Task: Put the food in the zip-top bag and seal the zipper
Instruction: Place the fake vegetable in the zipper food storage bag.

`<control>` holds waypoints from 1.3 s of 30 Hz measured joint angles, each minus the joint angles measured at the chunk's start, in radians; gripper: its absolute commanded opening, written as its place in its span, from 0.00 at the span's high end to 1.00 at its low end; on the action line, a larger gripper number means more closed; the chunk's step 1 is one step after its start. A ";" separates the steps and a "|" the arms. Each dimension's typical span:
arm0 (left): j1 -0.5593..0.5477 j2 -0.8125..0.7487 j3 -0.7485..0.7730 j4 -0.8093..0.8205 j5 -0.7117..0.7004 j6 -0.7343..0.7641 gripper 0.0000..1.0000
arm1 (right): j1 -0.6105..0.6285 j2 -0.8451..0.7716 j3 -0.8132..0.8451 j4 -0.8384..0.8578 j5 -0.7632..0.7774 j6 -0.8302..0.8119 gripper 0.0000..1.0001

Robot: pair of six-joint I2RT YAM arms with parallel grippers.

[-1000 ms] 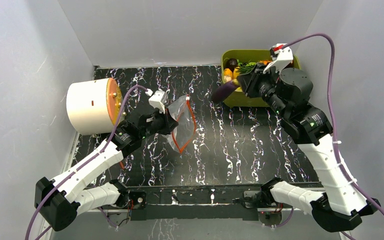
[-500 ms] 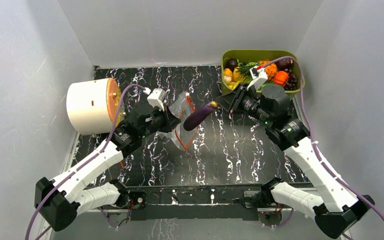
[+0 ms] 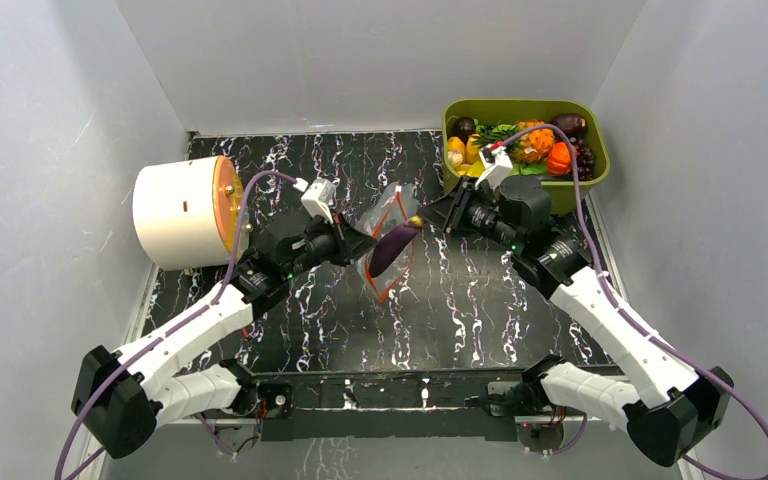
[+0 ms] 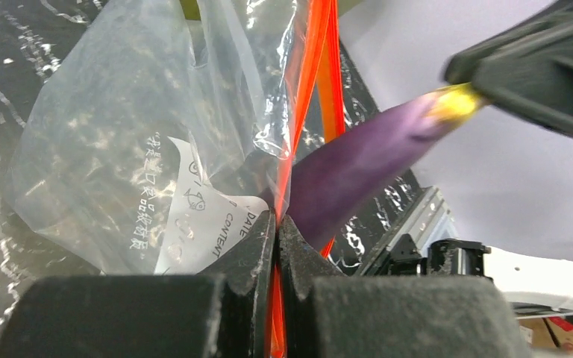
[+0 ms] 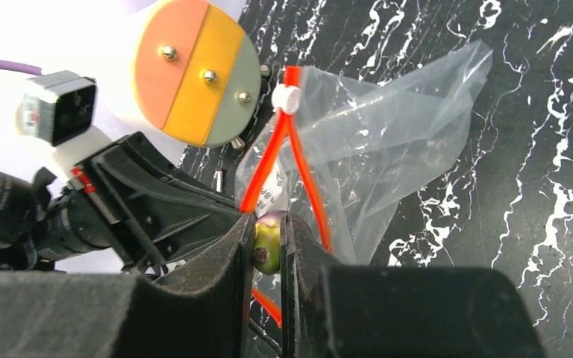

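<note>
Mid-worktop (image 3: 480,300): your right gripper (image 3: 432,218) clamps eggplant (image 3: 392,248) by stem, long axis aimed left into bag (image 5: 388,142) mouth; left gripper (image 4: 277,224) pinches zipper (image 5: 268,156).

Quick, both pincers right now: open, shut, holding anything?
Left pincer: shut on the orange zipper strip.
Right pincer: shut on the purple eggplant, at its stem end.

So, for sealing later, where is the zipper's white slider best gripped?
Probably pinch the white slider from the side of the right arm: it stands free at the far end of the zipper, where both strips meet; the left gripper clamps one strip lower down.
</note>
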 measured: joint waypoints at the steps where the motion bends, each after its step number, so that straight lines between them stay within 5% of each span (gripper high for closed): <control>1: 0.000 0.007 0.000 0.019 0.013 -0.006 1.00 | 0.002 0.009 0.000 -0.002 0.002 -0.001 1.00; 21: 0.000 0.073 -0.017 0.237 0.176 -0.068 1.00 | 0.050 0.092 -0.019 0.008 0.041 -0.033 0.98; 33: 0.000 0.147 -0.011 0.215 0.138 -0.051 1.00 | 0.050 0.151 0.029 -0.033 0.094 -0.076 0.47; 39: 0.000 0.167 -0.010 0.187 0.064 -0.042 1.00 | 0.051 0.164 0.124 -0.105 0.158 -0.149 0.33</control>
